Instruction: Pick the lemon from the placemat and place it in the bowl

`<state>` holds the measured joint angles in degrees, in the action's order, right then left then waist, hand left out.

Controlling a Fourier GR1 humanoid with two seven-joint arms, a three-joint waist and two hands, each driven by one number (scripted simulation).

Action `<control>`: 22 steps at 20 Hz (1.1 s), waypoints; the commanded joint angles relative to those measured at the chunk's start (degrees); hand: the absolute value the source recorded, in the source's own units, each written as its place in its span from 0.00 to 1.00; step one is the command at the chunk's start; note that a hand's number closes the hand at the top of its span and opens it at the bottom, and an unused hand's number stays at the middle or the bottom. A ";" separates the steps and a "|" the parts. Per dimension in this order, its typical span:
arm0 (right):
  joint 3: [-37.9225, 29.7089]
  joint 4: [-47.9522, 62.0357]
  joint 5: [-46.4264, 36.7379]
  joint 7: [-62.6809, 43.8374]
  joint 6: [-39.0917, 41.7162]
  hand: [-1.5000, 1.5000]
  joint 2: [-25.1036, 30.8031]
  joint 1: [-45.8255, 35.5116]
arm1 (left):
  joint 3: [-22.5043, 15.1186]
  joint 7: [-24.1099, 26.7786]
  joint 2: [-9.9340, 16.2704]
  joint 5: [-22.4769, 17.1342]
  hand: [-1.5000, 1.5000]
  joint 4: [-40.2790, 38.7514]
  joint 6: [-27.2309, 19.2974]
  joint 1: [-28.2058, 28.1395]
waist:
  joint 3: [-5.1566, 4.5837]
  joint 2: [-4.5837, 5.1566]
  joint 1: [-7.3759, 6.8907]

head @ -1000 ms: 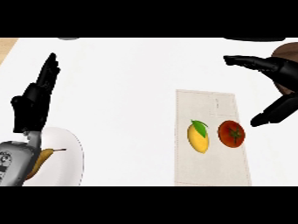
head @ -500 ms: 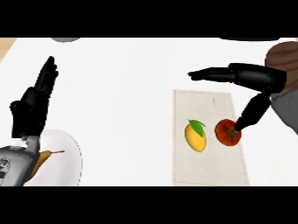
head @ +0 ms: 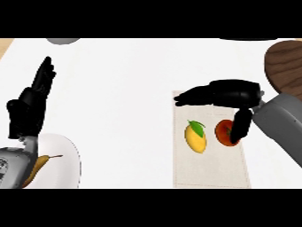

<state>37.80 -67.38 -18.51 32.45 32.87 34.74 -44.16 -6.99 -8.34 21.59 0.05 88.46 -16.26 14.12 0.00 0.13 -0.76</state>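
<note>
Lemon (head: 197, 138): yellow, green leaf at its top end, lying lengthwise on my pale placemat (head: 209, 170), left half. Wooden bowl (head: 293, 64) sits at the far right.

The white counter (head: 127, 88) is spreading below me. A pale placemat (head: 209, 170) is lying flat on it at my right. A white plate (head: 65, 157) is sitting at my lower left. A brown wooden round (head: 294, 64) is resting at the far right corner.

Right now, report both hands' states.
Left hand: open, fingers straight, holding nothing.
Right hand: open, holding nothing, above the placemat near the lemon.
</note>
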 commanded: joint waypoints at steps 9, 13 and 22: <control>1.19 7.30 -13.23 2.36 1.31 0.00 -6.19 1.10 | 1.81 -4.33 -2.07 3.36 0.50 2.04 0.75 0.86 | 0.01 -0.05 0.41; 0.51 11.09 -16.42 2.60 0.95 0.00 -10.14 0.13 | 4.33 0.13 -1.23 1.20 0.50 0.69 4.86 -1.36 | -0.01 -0.03 0.27; -1.16 16.95 -23.15 6.56 -2.64 0.00 -14.90 2.49 | 4.49 -0.44 -4.76 4.85 0.50 0.81 3.88 -1.32 | 0.00 -0.06 0.46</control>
<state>38.25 -52.88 -39.16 35.05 28.11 20.65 -41.47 -3.23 -9.48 18.15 4.03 91.18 -12.68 12.02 0.01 0.09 -0.45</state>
